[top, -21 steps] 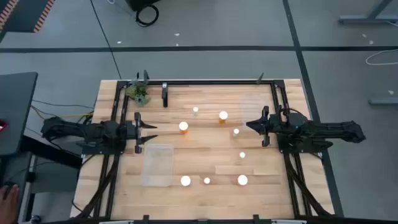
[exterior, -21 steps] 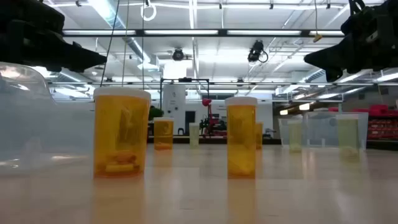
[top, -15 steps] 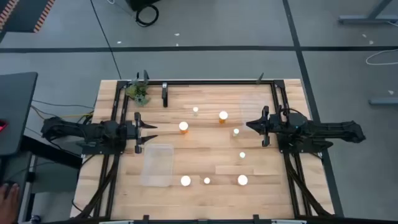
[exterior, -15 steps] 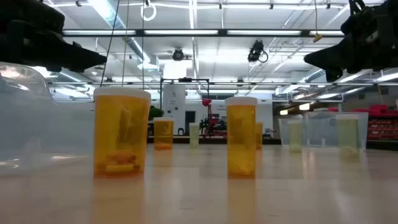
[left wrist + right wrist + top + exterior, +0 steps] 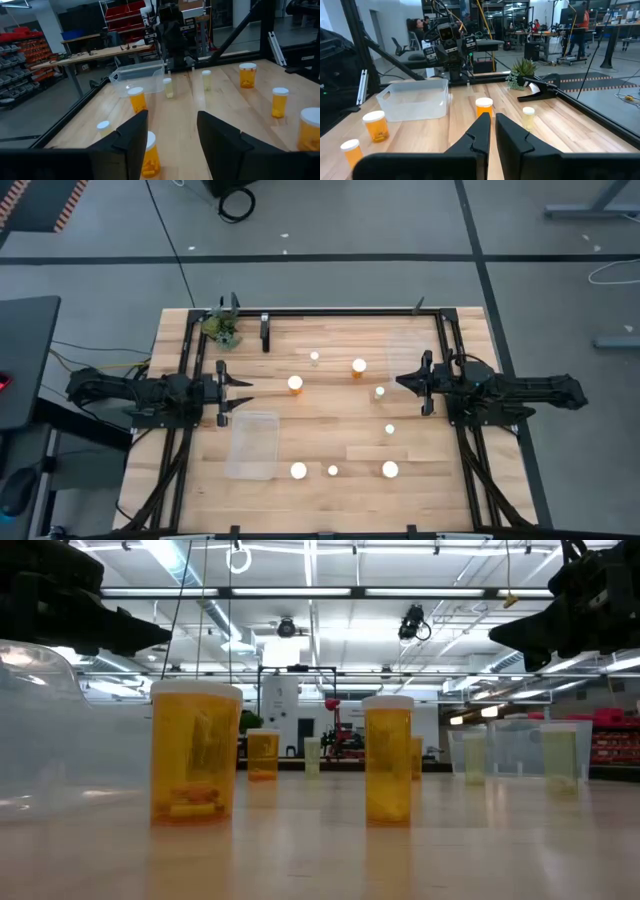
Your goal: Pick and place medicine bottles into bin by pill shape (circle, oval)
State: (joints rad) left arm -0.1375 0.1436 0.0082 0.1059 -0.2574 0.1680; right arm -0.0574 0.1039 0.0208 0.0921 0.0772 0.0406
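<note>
Several amber medicine bottles with white caps stand upright on the wooden table (image 5: 330, 420), among them a bottle (image 5: 295, 384) near the middle, a bottle (image 5: 358, 366) farther back, and a bottle (image 5: 298, 471) near the front edge. In the low view the nearest bottle (image 5: 195, 755) shows pills at its bottom. My left gripper (image 5: 224, 392) hovers open at the table's left side and holds nothing; it also shows in the left wrist view (image 5: 172, 145). My right gripper (image 5: 424, 384) hovers shut and empty at the right side; it also shows in the right wrist view (image 5: 491, 131).
A clear bin (image 5: 253, 444) sits at the front left and another clear bin (image 5: 410, 350) at the back right. A small green plant (image 5: 222, 330) stands at the back left corner. A black frame (image 5: 340, 311) runs along the table's edges.
</note>
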